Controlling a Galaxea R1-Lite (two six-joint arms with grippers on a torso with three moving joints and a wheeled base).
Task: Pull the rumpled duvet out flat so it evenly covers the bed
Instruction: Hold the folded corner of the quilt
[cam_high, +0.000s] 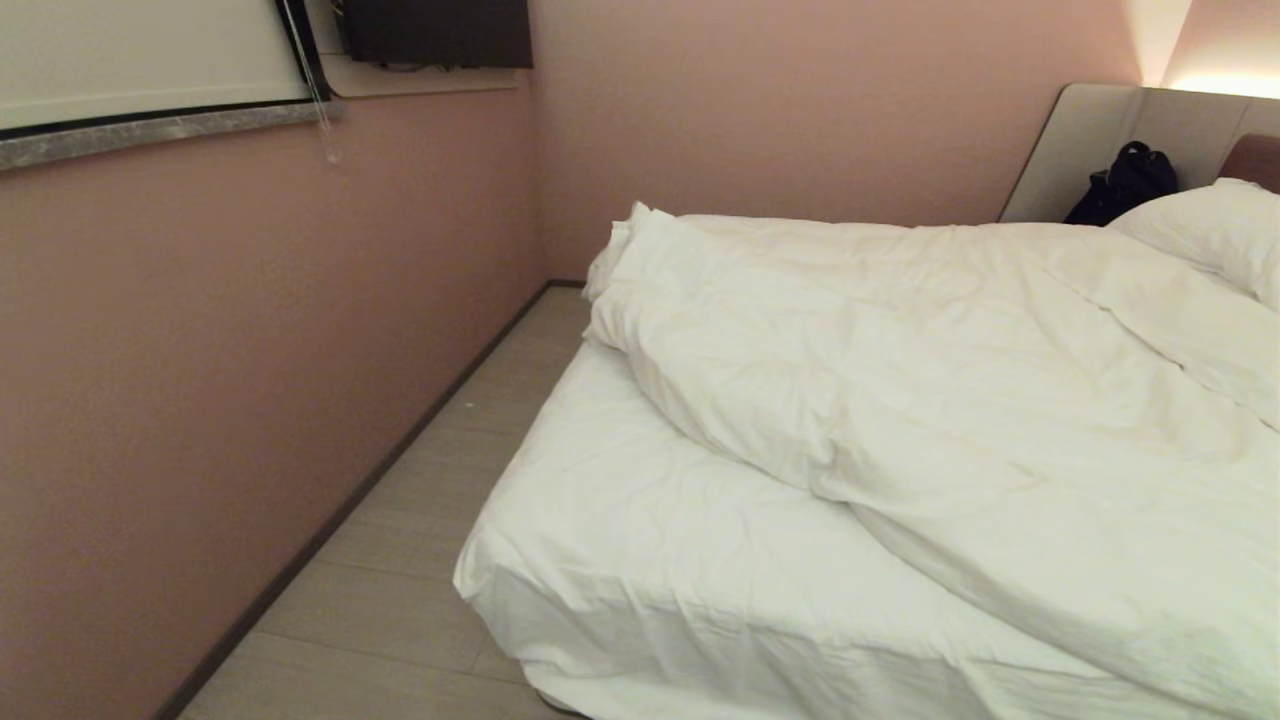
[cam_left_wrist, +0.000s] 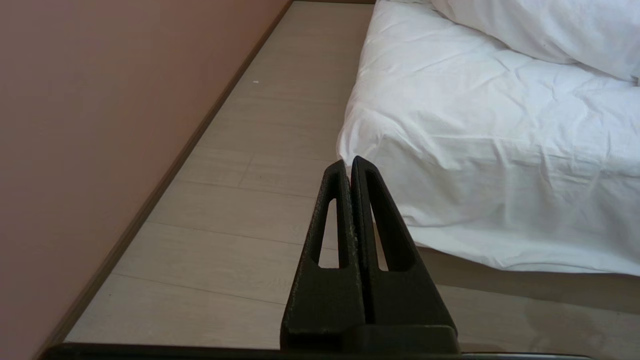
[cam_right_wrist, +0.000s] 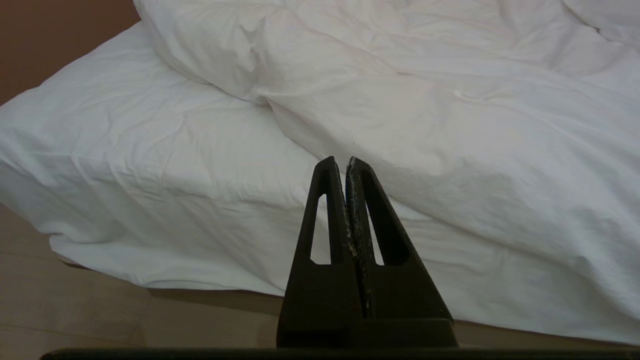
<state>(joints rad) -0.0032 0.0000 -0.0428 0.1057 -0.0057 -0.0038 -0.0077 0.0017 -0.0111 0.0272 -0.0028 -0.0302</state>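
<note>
Beside bed (cam_high: 620, 560), both tools closed, empty.

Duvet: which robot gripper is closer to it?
Right. The right gripper points at the duvet edge. The left gripper faces the floor beside the bed corner.

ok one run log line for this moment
duvet bunched, near bed corner bare | left pincer shut, idle | right pincer shut, idle
</note>
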